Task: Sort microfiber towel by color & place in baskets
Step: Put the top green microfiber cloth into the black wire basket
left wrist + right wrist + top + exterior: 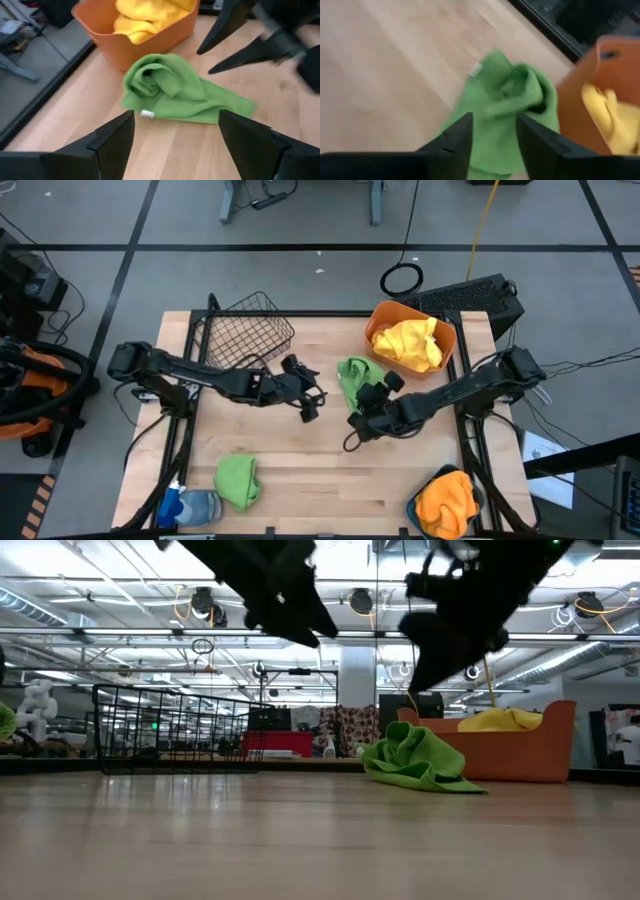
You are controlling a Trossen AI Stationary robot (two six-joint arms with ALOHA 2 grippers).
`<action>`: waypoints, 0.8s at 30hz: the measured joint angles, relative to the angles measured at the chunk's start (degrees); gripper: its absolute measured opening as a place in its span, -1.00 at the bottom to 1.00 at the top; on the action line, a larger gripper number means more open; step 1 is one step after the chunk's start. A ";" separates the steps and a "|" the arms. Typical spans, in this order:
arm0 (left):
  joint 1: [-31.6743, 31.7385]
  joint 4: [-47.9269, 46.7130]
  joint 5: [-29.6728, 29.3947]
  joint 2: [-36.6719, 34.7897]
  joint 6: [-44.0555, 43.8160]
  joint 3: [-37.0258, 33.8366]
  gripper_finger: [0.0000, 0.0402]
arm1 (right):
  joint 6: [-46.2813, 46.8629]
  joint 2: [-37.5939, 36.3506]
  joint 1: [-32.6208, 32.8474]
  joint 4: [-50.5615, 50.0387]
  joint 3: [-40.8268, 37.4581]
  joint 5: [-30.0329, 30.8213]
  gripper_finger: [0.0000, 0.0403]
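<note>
While my right gripper [358, 423] hangs above the table with fingers parted, empty, the green towel [355, 375] lies beside the orange basket [447, 335] (yellow towels [410, 343] inside); my left gripper [310, 402] — spread wide — faces it.

My bench [320, 470] is pale wood. On it: a black wire basket [248, 330] at the far left corner, an orange basket [445, 340] at the far right corner, a green towel [356, 376] just beside it, another green towel [238, 481] and a bottle [190, 506] near the front left corner, a teal basket [414, 507] at the front right corner
</note>
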 joint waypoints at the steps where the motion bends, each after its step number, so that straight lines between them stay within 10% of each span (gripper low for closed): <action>1: -0.65 -0.85 -1.10 -0.77 -0.50 -0.09 0.47 | 1.57 0.86 -0.83 0.08 -0.67 0.05 -0.23; 14: -3.49 -1.97 -2.76 -1.41 -0.61 -1.29 0.47 | 3.52 14.19 -7.20 9.93 -1.63 -1.72 0.75; 24: -3.51 -3.29 -2.75 -1.36 -0.96 -1.31 0.47 | 4.19 19.76 -8.73 11.38 -1.42 -0.76 0.51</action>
